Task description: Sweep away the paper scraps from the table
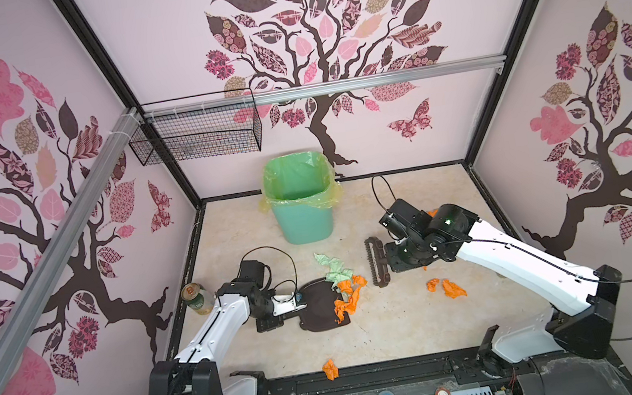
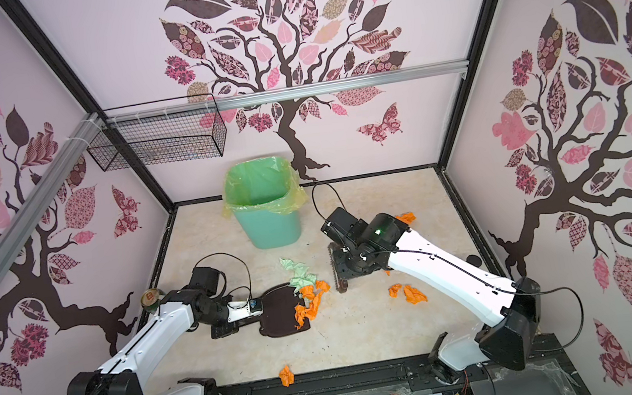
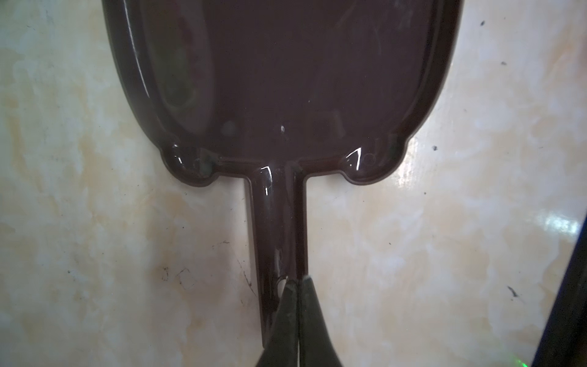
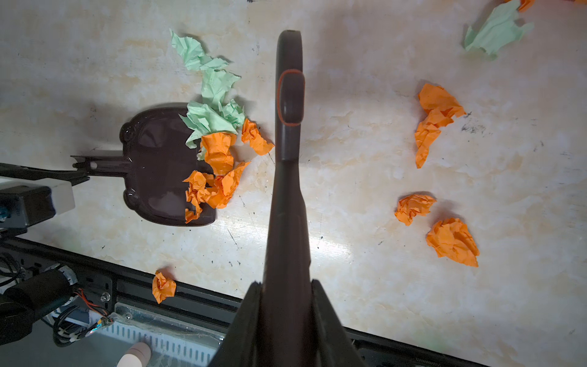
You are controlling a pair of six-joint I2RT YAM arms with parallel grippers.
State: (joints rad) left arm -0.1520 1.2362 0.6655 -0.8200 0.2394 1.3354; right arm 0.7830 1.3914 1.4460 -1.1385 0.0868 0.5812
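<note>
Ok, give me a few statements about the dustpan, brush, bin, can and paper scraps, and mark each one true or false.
1. The left arm holds the dustpan by its handle. True.
2. The bin lies on its side. False: it stands upright.
3. The brush lies loose on the table. False: the right arm has its jaws shut on the handle.
4. Orange scraps rest on the dustpan's front. True.
5. The can sits inside the bin. False: it stands on the table beside the left arm.
6. One orange scrap lies at the table's front edge. True.
</note>
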